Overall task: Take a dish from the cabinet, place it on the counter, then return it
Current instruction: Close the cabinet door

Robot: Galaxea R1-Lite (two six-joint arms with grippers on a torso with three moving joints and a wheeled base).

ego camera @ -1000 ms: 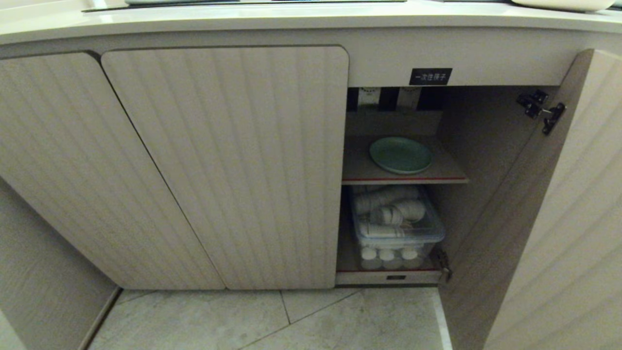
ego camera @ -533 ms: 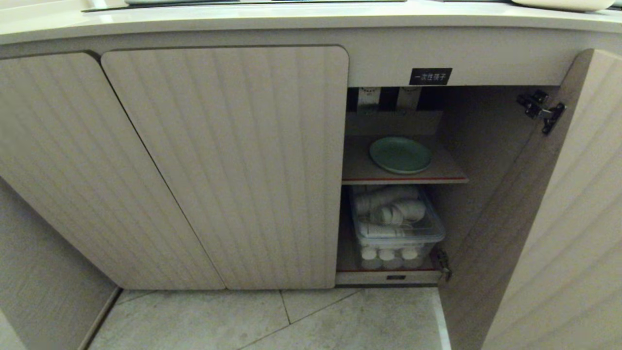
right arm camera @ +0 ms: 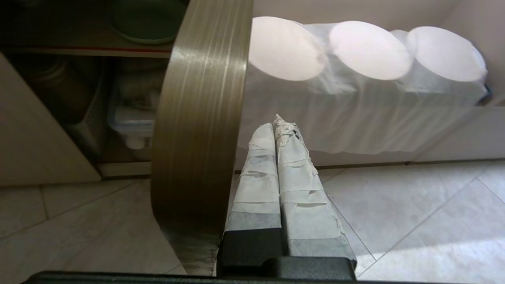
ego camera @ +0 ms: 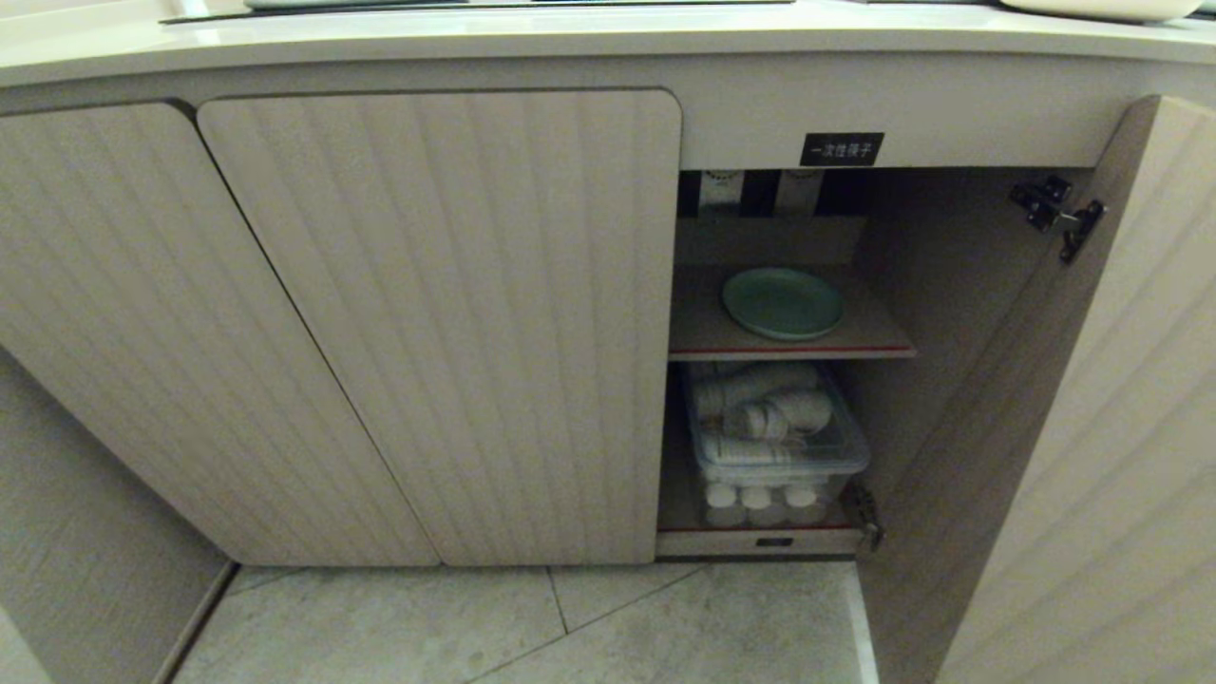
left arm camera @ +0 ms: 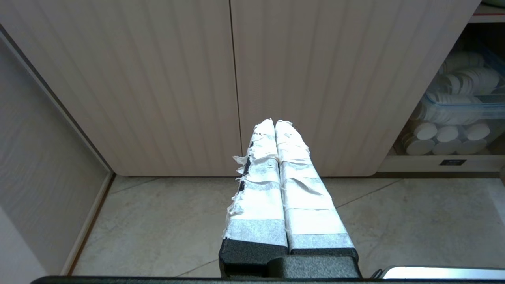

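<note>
Mint-green dish (ego camera: 782, 302); beige ribbed cabinet (ego camera: 446, 313); red-edged shelf (ego camera: 793, 352); black label (ego camera: 842, 149).

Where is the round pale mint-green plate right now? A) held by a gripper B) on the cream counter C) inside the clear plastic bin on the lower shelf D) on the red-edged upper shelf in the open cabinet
D: the mint-green plate lies flat on the upper shelf, above the clear bin.

Two long fingers on the left gripper (left arm camera: 275, 123) and right gripper (right arm camera: 278, 124), wrapped in frayed white tape, grey bands lower down, black blocky bases beneath.
</note>
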